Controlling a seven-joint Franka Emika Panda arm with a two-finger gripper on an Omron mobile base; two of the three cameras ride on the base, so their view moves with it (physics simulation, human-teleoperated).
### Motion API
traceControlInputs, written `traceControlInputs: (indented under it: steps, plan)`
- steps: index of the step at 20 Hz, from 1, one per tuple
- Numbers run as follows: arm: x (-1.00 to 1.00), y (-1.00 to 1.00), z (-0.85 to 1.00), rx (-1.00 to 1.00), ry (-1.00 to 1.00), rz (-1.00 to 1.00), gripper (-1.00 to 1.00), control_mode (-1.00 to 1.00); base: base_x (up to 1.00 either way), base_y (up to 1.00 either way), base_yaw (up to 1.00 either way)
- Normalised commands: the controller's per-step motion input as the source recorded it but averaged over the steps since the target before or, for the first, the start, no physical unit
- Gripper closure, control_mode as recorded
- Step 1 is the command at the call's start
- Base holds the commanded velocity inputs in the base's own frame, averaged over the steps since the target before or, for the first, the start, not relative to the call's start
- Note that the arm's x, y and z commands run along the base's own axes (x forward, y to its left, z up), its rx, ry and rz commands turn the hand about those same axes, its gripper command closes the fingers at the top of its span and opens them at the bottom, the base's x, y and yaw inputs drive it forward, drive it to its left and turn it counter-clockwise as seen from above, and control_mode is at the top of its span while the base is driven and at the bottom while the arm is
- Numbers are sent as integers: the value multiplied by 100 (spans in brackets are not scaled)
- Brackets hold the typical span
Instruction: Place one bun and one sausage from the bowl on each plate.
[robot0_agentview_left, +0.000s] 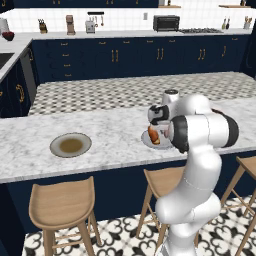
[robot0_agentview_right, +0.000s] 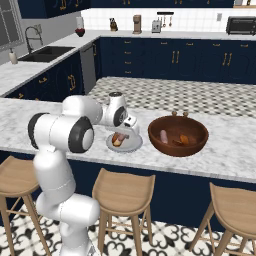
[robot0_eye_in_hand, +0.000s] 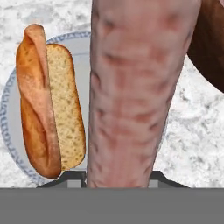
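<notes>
Gripper (robot0_agentview_left: 156, 134) in the left base view hangs over the light grey plate (robot0_agentview_left: 146, 141) on the counter, olive-centred plate (robot0_agentview_left: 70, 145) well apart. Right base view: bowl (robot0_agentview_right: 178, 135) sits just beside that plate. Hand view: jaws pinch a sausage (robot0_eye_in_hand: 135, 87), its long axis parallel to the bun (robot0_eye_in_hand: 48, 100) lying beside it on the plate below (release looks next).
</notes>
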Motion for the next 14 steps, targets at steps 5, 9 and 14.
traceControlInputs:
  steps: [5,9,14]
  plan:
    - [7,-2,-50,6,4,0,100,-100,0,0,0]
    - [-4,0,-41,0,-3,0,100,-100,0,0,0]
    - [11,0,-26,0,0,0,-100,-100,0,0,0]
